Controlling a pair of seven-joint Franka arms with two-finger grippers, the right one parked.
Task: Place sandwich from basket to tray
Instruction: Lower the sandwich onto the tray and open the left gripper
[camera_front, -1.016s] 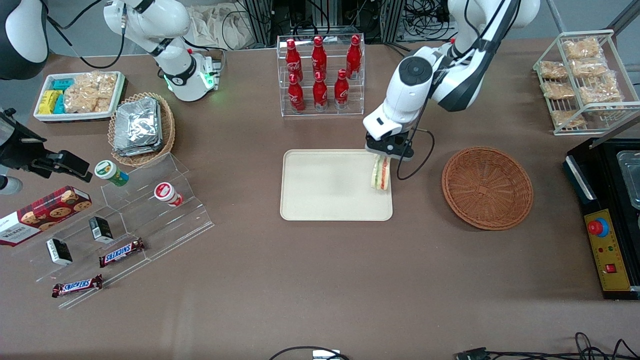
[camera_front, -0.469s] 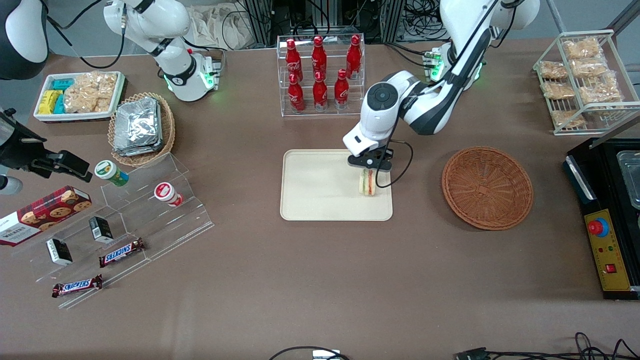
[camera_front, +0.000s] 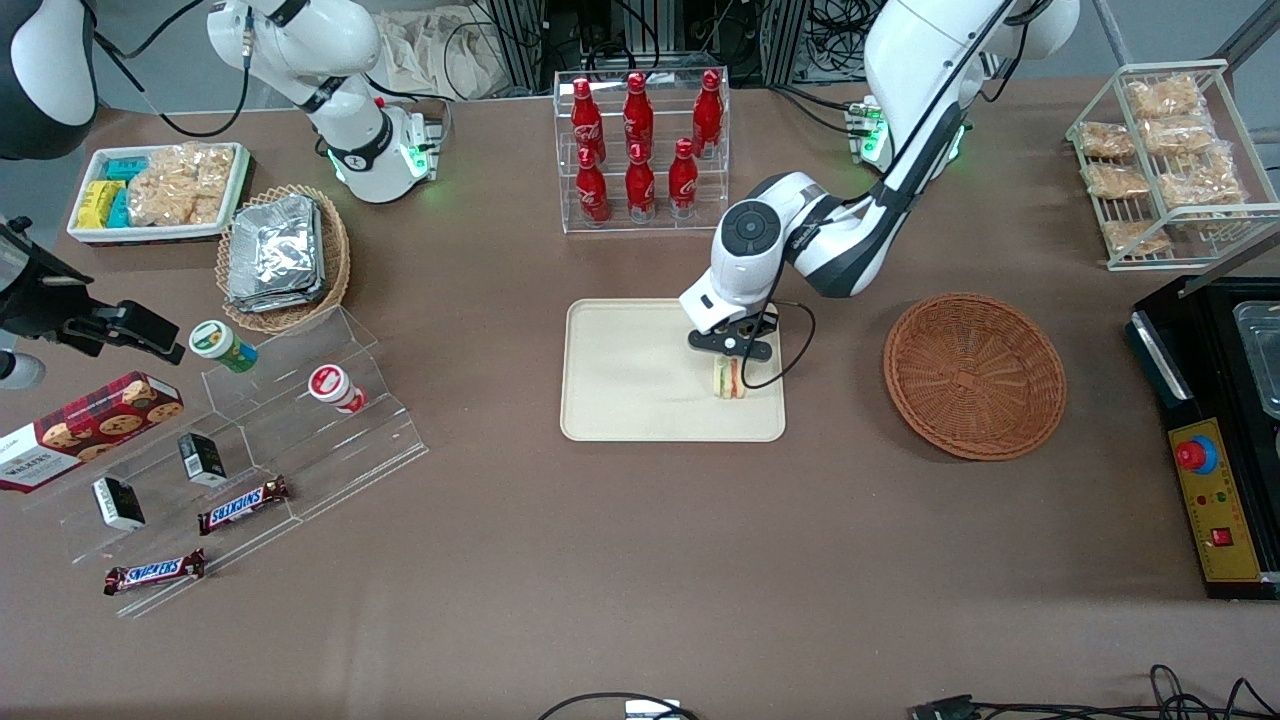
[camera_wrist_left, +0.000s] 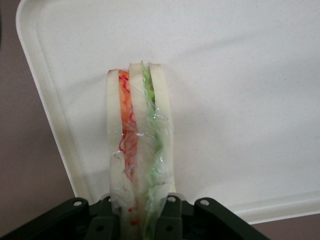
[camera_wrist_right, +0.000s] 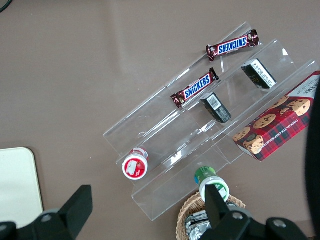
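The sandwich (camera_front: 730, 378), a pale wedge with red and green filling (camera_wrist_left: 139, 145), hangs just over the cream tray (camera_front: 640, 400), near the tray's edge toward the basket. My left gripper (camera_front: 729, 352) is shut on the sandwich, one finger on each bread face (camera_wrist_left: 137, 220). In the wrist view the tray's rim (camera_wrist_left: 55, 125) runs beside the sandwich. I cannot tell whether the wedge touches the tray. The reddish-brown basket (camera_front: 974, 375) sits with nothing in it toward the working arm's end of the table.
An acrylic rack of red bottles (camera_front: 640, 150) stands farther from the front camera than the tray. A tan basket of foil packs (camera_front: 283, 255), a white dish (camera_front: 155, 195) and a clear stepped stand (camera_front: 250, 440) lie toward the parked arm's end. A wire rack (camera_front: 1165, 160) and black box (camera_front: 1215, 430) sit beside the basket.
My left gripper has carried the sandwich from the tray's edge nearest the basket further over the tray, nearer the front camera and lower. It stays shut on the sandwich.
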